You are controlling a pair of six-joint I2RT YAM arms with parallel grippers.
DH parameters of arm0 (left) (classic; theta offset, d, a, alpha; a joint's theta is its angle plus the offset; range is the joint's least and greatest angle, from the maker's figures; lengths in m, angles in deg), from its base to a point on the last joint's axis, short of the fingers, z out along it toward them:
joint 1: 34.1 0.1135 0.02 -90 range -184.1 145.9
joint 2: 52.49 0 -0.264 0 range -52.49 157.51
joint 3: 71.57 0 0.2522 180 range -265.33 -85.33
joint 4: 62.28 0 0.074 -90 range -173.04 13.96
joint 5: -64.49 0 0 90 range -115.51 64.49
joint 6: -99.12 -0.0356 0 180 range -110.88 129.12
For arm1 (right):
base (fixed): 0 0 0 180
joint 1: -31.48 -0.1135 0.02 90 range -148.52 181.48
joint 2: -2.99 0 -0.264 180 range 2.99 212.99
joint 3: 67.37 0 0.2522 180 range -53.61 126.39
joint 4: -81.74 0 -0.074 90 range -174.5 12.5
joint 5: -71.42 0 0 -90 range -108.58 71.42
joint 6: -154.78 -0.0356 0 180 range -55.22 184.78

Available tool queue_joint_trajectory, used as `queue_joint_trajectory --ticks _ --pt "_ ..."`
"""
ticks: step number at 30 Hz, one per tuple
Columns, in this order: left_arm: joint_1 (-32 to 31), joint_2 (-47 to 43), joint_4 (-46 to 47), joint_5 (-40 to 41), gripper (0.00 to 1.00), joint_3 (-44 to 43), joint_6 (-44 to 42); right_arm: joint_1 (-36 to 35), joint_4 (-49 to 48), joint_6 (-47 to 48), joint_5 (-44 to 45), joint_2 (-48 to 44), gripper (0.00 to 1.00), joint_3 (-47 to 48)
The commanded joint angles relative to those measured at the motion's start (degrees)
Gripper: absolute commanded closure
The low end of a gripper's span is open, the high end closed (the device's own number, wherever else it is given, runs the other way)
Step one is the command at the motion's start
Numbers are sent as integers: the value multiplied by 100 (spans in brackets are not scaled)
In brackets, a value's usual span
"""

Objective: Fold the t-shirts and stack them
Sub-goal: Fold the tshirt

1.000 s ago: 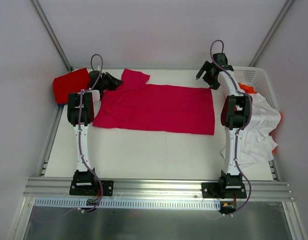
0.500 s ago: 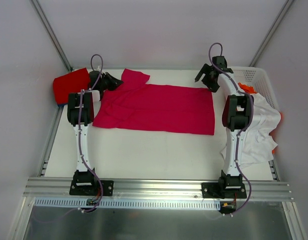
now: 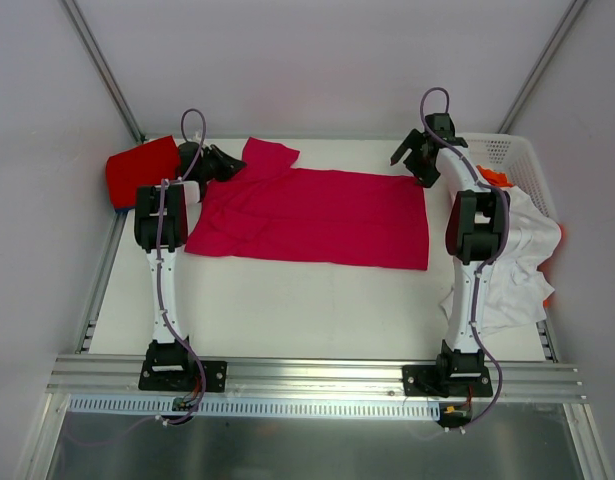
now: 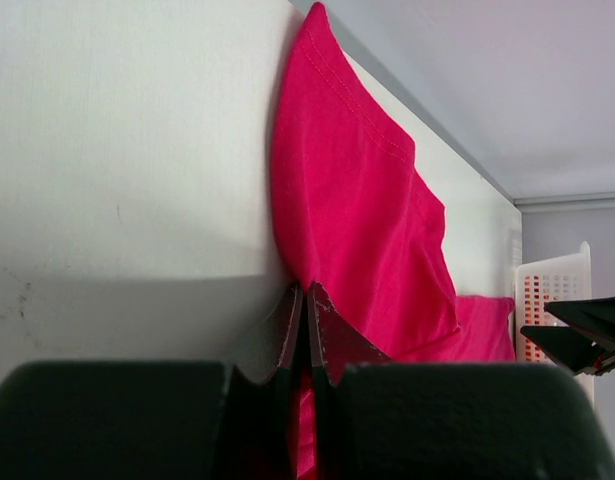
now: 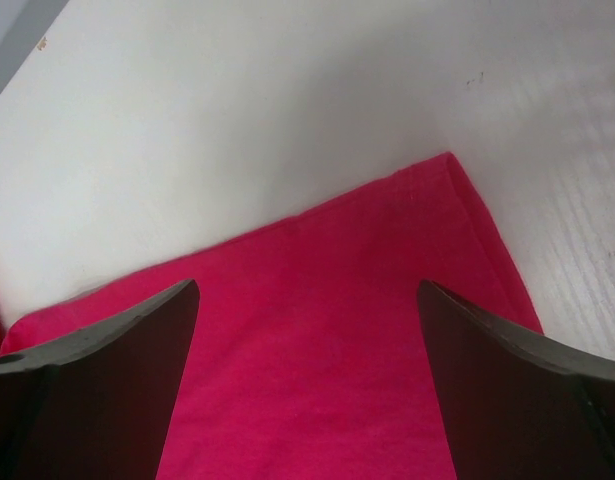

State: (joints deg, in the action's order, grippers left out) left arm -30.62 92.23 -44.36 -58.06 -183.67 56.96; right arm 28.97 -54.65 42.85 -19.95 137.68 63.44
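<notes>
Lying flat, crimson-pink t-shirt (image 3: 317, 215); long axis left-right (sleeve far-left)

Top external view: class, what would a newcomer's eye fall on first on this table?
The large crimson-pink t-shirt spread flat across the far half of the table stands out first. The left gripper is pinched shut on its sleeve end at far left, while the right gripper hangs open over its far right corner. At the right edge, a white t-shirt drapes over the basket.
</notes>
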Motion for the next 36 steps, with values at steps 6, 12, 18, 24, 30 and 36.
queue_joint_trajectory --ticks 6,12,18,24,30,36 --pt "64 -357 163 21 100 202 15 532 1348 -190 348 496 5 203" --pt "64 -349 189 13 100 202 24 496 1656 1647 -521 787 1 1205" --pt "73 -340 198 -5 100 184 24 681 1541 2219 -1349 812 1 1503" --pt "73 -340 233 -14 100 193 42 830 1937 2817 -1006 988 1 1751" --pt "73 -322 268 -40 100 184 51 1172 2079 2967 -3351 1673 0 2215" --pt "91 -331 330 -49 100 219 77 1340 1990 2483 -4267 1807 1 2042"
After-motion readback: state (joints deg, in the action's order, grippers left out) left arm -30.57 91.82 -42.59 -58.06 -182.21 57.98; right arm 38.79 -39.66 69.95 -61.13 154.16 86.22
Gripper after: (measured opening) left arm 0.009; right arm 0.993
